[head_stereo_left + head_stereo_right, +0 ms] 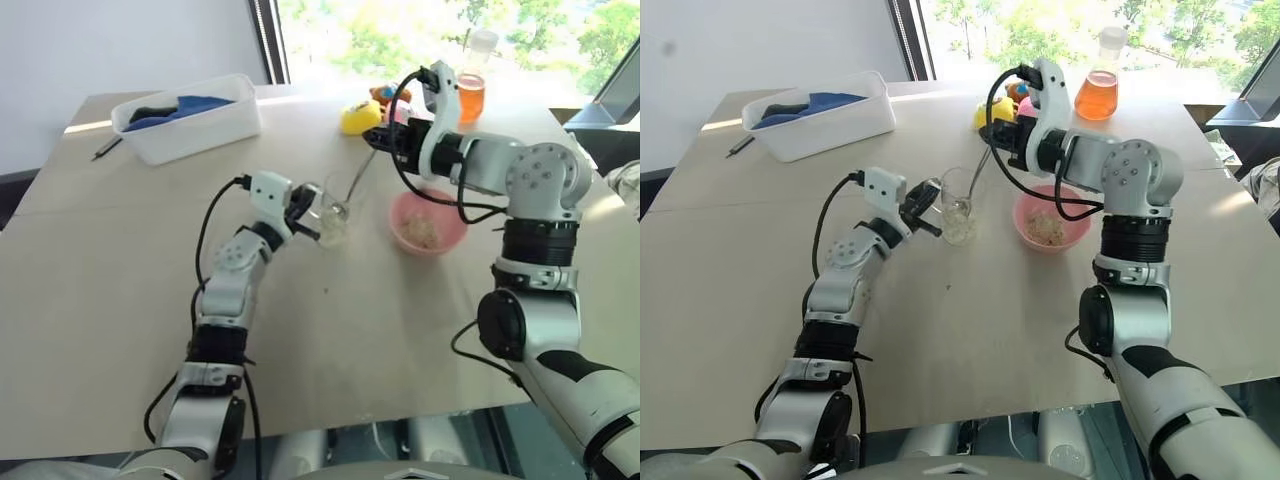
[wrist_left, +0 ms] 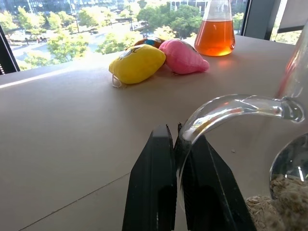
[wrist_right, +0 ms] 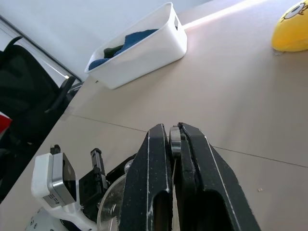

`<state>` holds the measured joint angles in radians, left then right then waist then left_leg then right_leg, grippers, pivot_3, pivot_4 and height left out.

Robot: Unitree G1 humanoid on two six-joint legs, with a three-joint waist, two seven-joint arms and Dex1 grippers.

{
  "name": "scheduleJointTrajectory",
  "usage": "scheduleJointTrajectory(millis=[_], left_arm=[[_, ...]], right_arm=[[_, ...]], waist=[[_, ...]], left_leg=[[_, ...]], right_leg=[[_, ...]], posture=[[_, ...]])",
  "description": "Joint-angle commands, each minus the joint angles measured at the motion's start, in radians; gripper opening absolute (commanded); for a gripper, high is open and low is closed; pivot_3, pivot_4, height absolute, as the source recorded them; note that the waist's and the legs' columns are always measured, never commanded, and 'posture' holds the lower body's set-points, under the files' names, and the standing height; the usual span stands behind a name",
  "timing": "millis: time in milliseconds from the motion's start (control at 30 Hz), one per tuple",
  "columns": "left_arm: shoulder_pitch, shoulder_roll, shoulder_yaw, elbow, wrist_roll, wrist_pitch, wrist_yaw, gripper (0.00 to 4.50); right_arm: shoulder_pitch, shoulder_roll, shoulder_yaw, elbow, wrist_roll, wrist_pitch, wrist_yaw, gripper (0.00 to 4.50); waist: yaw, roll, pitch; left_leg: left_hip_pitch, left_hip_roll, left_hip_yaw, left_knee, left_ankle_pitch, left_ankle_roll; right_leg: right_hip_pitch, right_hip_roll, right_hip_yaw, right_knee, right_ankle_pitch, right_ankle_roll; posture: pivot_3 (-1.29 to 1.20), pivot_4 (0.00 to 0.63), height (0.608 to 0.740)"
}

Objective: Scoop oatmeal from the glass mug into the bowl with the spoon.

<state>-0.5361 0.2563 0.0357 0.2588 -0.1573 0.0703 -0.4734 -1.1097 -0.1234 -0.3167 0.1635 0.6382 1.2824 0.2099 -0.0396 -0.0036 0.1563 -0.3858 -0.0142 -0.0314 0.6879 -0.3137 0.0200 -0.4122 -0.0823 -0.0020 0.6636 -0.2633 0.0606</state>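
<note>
Left hand (image 1: 305, 215) clenched on the handle of the glass mug (image 1: 331, 212) mid-bench, right hand (image 1: 383, 143) clenched on the spoon (image 1: 352, 189) handle, its tip down in the mug's oatmeal (image 2: 274, 204); bowl (image 1: 428, 222) beside the mug toward the bench's right edge, holding flakes.

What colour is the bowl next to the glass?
Pink; the bowl shows best in the right eye view.

desk (image 1: 120, 300) – pale wood | white tub (image 1: 190, 125) – blue cloth inside | dark pen (image 1: 106, 148) beside tub | flask (image 1: 472, 75) – orange liquid | yellow toy (image 1: 360, 117), pink toy (image 2: 183, 57) touching
</note>
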Motion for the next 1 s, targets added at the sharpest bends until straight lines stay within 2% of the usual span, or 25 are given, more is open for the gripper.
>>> scheduleJointTrajectory(millis=[33, 467, 500, 1000], left_arm=[[-0.009, -0.009, -0.018, 0.013, 0.012, -0.025, -0.003, 0.04], [-0.016, -0.015, -0.022, 0.034, 0.017, -0.041, -0.005, 0.04], [-0.014, -0.016, -0.023, 0.032, 0.018, -0.042, -0.004, 0.04], [-0.002, -0.012, -0.021, 0.016, 0.019, -0.039, 0.001, 0.04]], right_arm=[[-0.029, -0.025, -0.015, -0.061, 0.011, -0.009, -0.015, 0.0], [-0.018, -0.059, 0.077, -0.124, 0.006, -0.087, 0.024, 0.0], [-0.005, -0.084, 0.131, -0.14, -0.027, -0.129, 0.055, 0.0], [0.006, -0.066, 0.11, -0.105, -0.008, -0.129, 0.046, 0.0]], waist=[[0.0, 0.0, 0.0], [0.0, 0.0, 0.0], [0.0, 0.0, 0.0], [-0.001, 0.0, 0.0]], left_leg=[[0.0, 0.0, 0.0, 0.0, 0.0, 0.0], [0.0, 0.0, 0.0, 0.0, 0.0, 0.0], [0.0, 0.0, 0.0, 0.0, 0.0, 0.0], [0.0, 0.0, 0.0, 0.0, 0.0, 0.0]], right_leg=[[0.0, 0.0, 0.0, 0.0, 0.0, 0.0], [0.0, 0.0, 0.0, 0.0, 0.0, 0.0], [0.0, 0.0, 0.0, 0.0, 0.0, 0.0], [0.0, 0.0, 0.0, 0.0, 0.0, 0.0]], posture=[[0.0, 0.15, 0.74], [0.0, 0.15, 0.74], [0.0, 0.15, 0.74], [0.0, 0.15, 0.74]])
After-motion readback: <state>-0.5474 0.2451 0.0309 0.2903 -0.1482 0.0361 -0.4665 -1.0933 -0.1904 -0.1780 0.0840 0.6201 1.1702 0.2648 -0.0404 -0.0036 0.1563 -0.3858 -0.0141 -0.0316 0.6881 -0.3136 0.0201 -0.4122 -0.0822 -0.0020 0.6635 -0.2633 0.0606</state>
